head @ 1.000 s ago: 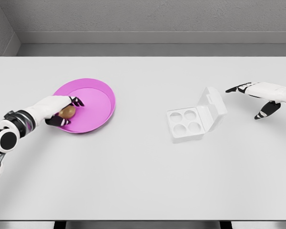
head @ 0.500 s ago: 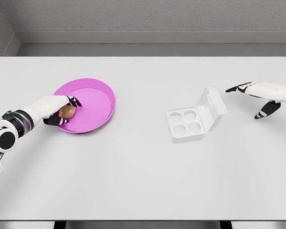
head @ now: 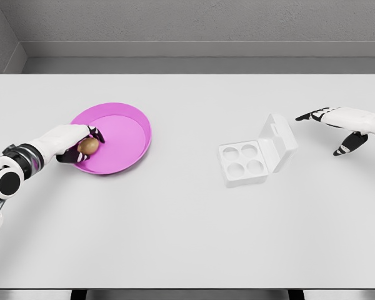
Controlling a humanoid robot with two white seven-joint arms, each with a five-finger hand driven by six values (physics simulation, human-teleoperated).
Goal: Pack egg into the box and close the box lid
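While over plate (head: pixel 128 134) | left robot hand (head: pixel 72 142) clamps egg (head: pixel 88 145) | right robot hand (head: pixel 340 122) spread, empty

On our bench (head: pixel 187 219), the plate (head: pixel 128 128) lies left with the egg (head: pixel 89 145) in it; the box (head: pixel 257 153) lies right, lid up.

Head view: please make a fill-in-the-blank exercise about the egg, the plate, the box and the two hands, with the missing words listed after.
1. The brown egg lies in the ____ plate.
2. The left hand has its fingers closed around the ____.
3. The lid of the white egg box is ____.
4. The right hand hovers to the right of the box and holds ____.

Missing words: pink; egg; open; nothing
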